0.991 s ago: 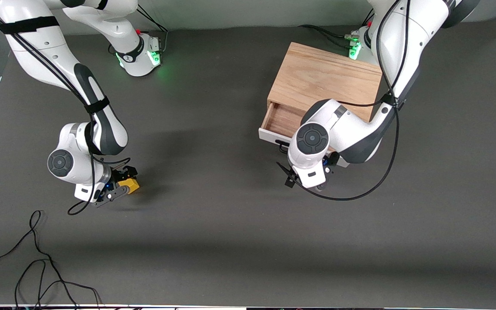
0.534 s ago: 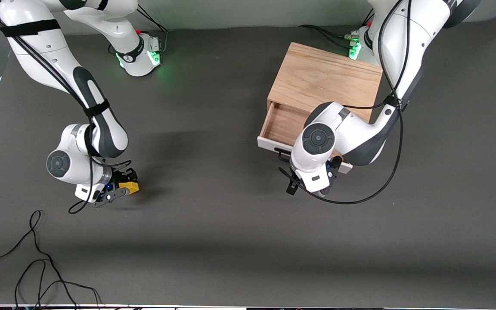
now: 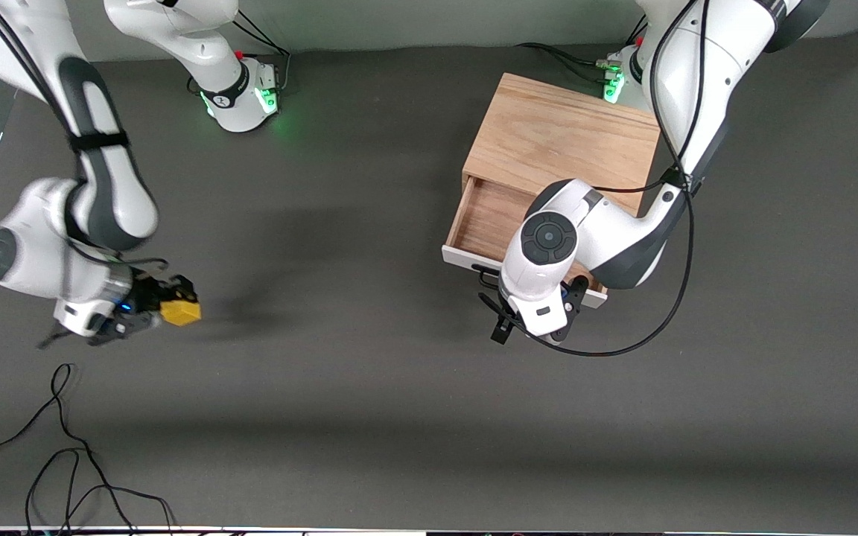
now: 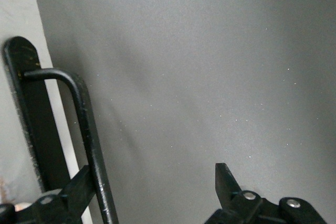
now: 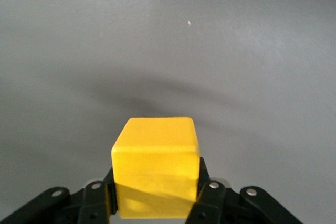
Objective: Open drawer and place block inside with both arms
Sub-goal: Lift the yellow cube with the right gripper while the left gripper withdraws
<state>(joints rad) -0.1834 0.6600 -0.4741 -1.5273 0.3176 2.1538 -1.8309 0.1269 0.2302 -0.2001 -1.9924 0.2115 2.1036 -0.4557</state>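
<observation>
Carry step: right pincer (image 3: 153,316) clamped on block (image 3: 179,312), over worktop (image 3: 369,387). Left pincer (image 3: 537,320) apart at handle (image 4: 86,129); drawer (image 3: 485,216) open. Next: carry block away from drawer.

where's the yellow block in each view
Front view: the yellow block is held in the right gripper, above the mat toward the right arm's end of the table.
Left wrist view: not in it; only the drawer handle and mat show.
Right wrist view: low centre, between the fingers.
Shared landmark: the dark grey mat.
</observation>
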